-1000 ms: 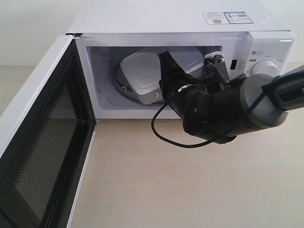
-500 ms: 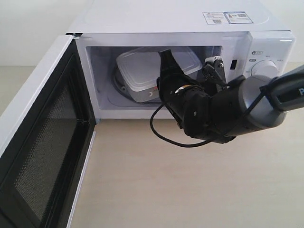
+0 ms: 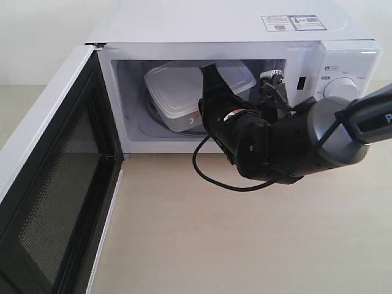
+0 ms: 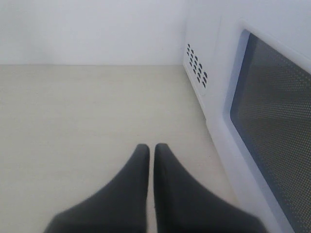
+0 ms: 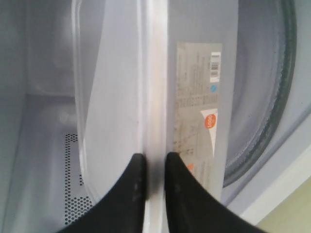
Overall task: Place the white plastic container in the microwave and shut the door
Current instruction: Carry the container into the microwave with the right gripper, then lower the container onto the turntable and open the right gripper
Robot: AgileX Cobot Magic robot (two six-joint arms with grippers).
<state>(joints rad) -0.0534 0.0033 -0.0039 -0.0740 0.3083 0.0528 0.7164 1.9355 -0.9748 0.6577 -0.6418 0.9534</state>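
— Well, tally first?

— One microwave (image 3: pixel 214 24), one door (image 3: pixel 55 177), one white plastic container (image 3: pixel 177 92). Two sets of fingers, one per arm. Two stickers (image 3: pixel 294 22) on the microwave's top. One knob (image 3: pixel 339 89) in sight, partly behind the right arm. One black cable (image 3: pixel 205 171) looping under that arm.

— And the container's look?

— Rectangular, rounded at the corners, milky white. Flat lid with a raised rim, sitting on top. One paper label (image 5: pixel 197 111) on a long side wall, printed small, with an orange-red mark.

— Whereabouts?

— Inside the microwave's cavity, over the round glass tray (image 5: pixel 257 97). Resting on it or held just clear: cannot tell. Door swung wide open, out to the left in the exterior view, black mesh inner face showing.

— Facing which way?

— Lid up. Long axis lying across the cavity, roughly side to side, slightly skewed. Labelled wall turned toward the opening.

— Fingers?

— Right fingers (image 5: pixel 136 184) reaching in through the opening, pinched onto the lid's rim along the near long edge, one finger on the lid side, one on the labelled side. Left fingers (image 4: pixel 131 189) pressed together with only a thin slit between, holding nothing, above the bare bench (image 4: pixel 73 111), near the door's outer face.
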